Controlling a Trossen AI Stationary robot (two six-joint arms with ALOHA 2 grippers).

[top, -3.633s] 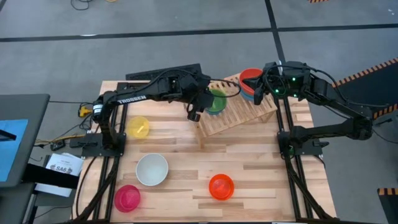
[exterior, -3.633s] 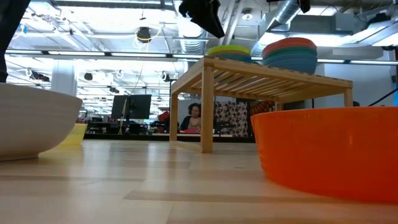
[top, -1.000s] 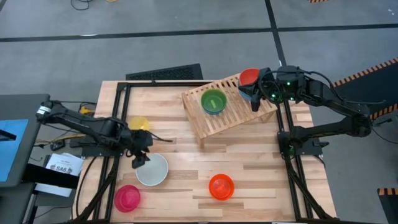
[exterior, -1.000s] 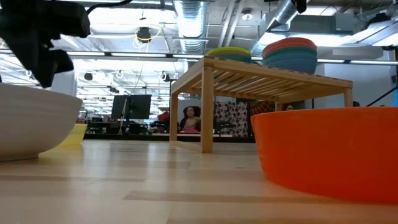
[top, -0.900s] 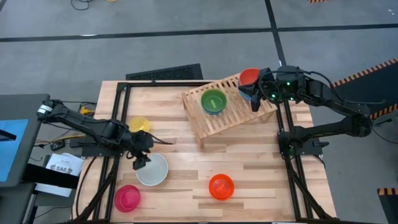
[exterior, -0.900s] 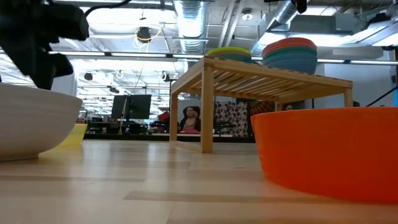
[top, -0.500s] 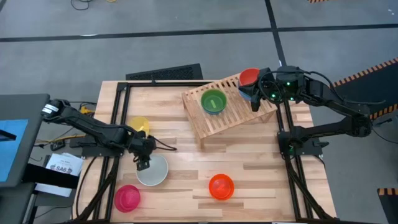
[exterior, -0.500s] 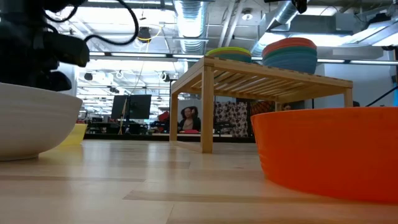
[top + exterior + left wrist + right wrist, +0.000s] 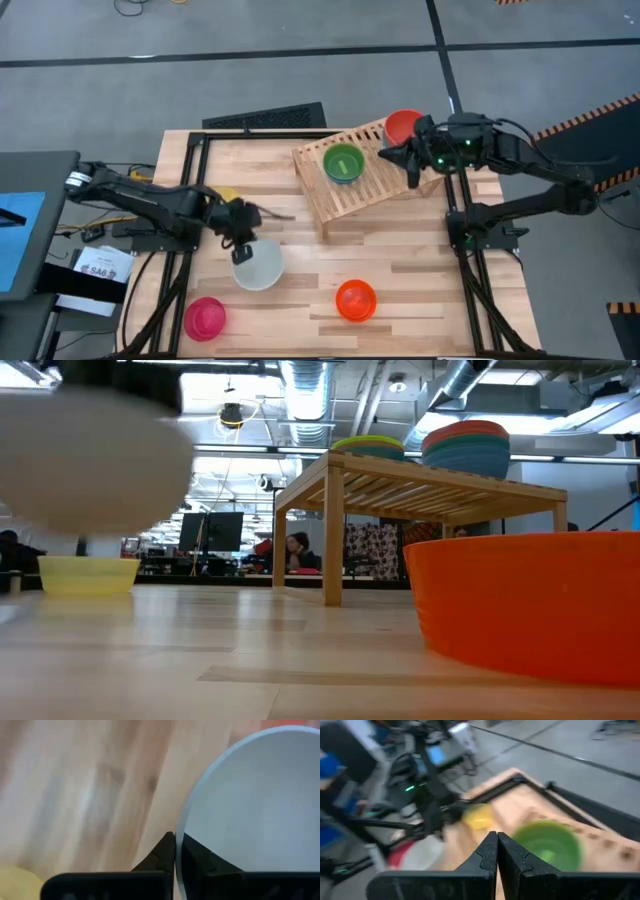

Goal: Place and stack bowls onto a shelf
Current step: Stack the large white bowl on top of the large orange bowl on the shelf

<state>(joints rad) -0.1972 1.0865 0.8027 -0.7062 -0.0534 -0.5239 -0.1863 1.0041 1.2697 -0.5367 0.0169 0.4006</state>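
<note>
A white bowl hangs above the table's left half, blurred and high in the low view, with my left gripper shut on it. The wooden slatted shelf stands at the far right. It carries a green bowl and a stack topped by a red bowl. My right gripper hovers shut over the shelf's right end, holding nothing. Resting on the table on their bases are a yellow bowl, a pink bowl and an orange bowl. My left gripper pinches the white bowl's rim on the bowl's far-left side, one finger inside the bowl and one outside. The fingers come from above, slanting down. The bowl is lifted clear of the table, its open side up.
The orange bowl fills the near right of the low view. Bare wooden tabletop lies between the shelf and the near bowls. The arms' black frame rails run along the table's left and right sides.
My left gripper has come down to the white bowl's far-left rim, shut on it, and lifted the bowl clear of the table, carrying it a little toward the right edge. My right gripper has swung slightly over the shelf's right end, uncovering more of the red bowl.
</note>
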